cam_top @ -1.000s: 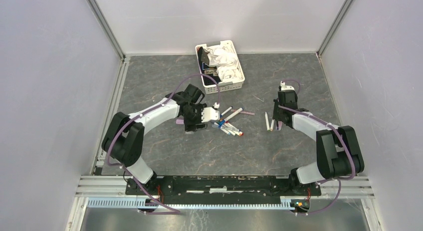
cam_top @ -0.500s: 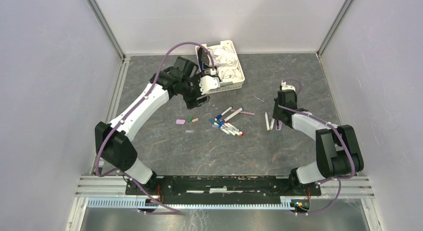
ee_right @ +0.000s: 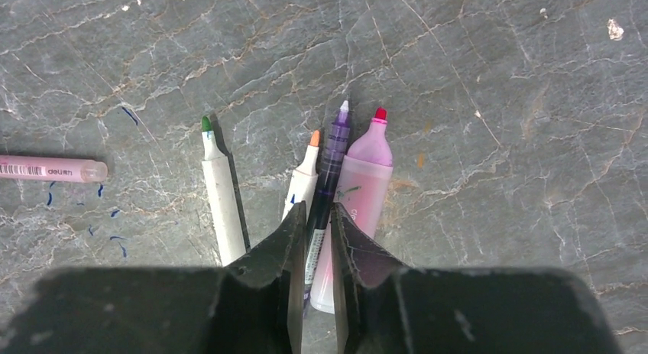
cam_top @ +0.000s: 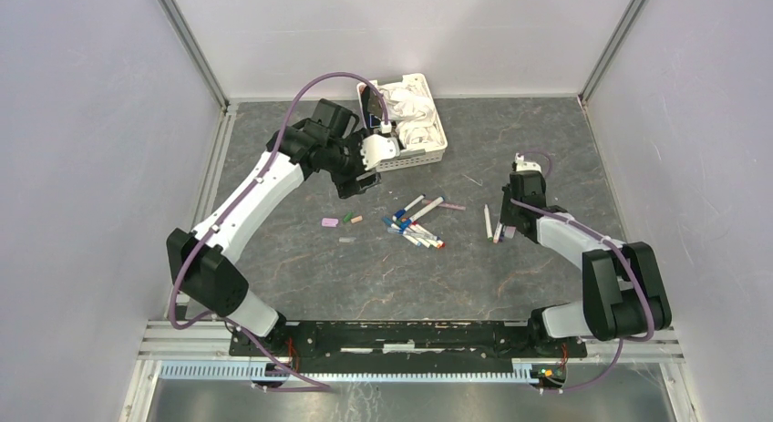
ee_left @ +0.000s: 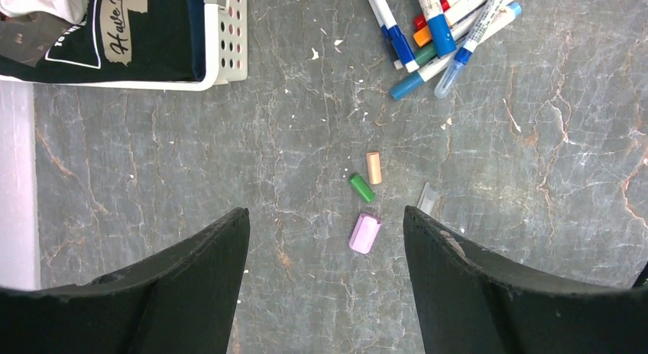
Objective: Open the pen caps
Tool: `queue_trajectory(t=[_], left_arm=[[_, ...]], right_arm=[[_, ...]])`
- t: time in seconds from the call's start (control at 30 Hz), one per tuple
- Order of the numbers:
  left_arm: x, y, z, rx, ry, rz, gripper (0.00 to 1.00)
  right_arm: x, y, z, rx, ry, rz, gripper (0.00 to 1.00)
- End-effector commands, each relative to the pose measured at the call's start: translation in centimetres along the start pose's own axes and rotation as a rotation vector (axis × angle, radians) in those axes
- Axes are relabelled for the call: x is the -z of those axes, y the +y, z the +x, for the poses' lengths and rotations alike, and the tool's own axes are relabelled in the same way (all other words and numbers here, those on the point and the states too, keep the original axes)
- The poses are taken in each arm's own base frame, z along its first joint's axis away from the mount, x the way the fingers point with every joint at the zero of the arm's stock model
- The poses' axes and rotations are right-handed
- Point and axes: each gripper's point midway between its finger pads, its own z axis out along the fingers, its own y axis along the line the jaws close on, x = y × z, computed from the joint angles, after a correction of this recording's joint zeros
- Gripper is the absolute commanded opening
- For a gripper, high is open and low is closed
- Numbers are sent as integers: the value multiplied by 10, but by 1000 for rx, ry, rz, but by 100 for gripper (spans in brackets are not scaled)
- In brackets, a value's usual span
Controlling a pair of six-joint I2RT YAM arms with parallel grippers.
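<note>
Three loose pen caps lie on the table: pink (ee_left: 365, 233), green (ee_left: 362, 188) and orange (ee_left: 374, 167). My left gripper (ee_left: 325, 210) hovers high over them, open and empty, close to the basket in the top view (cam_top: 358, 178). Several capped pens (cam_top: 415, 229) lie in a heap to the right of the caps. My right gripper (ee_right: 315, 209) sits low over a row of uncapped pens, its jaws a narrow gap apart. A purple pen (ee_right: 334, 151) lies on the table in line with that gap, beside a pink highlighter (ee_right: 364, 178).
A white slotted basket (cam_top: 428, 153) with cloth and a dark packet stands at the back. A green-tipped pen (ee_right: 220, 193) and an orange-tipped pen (ee_right: 304, 178) lie left of the purple one. A pink barrel (ee_right: 50, 169) lies further left. A clear cap (ee_left: 426, 199) rests near the coloured caps.
My left arm has risen from the table by the caps and swung back toward the basket, opening wider. My right jaws have parted slightly from shut.
</note>
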Motion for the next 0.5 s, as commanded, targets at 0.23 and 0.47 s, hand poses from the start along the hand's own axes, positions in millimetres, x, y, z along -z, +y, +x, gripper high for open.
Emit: queue_trajectory(t=[0.23, 0.47], left_arm=[[35, 9, -19, -4, -55, -78, 80], [41, 9, -20, 13, -62, -78, 80]], right_arm=[[17, -13, 0, 100, -10, 31, 19], [25, 22, -14, 90, -31, -108, 21]])
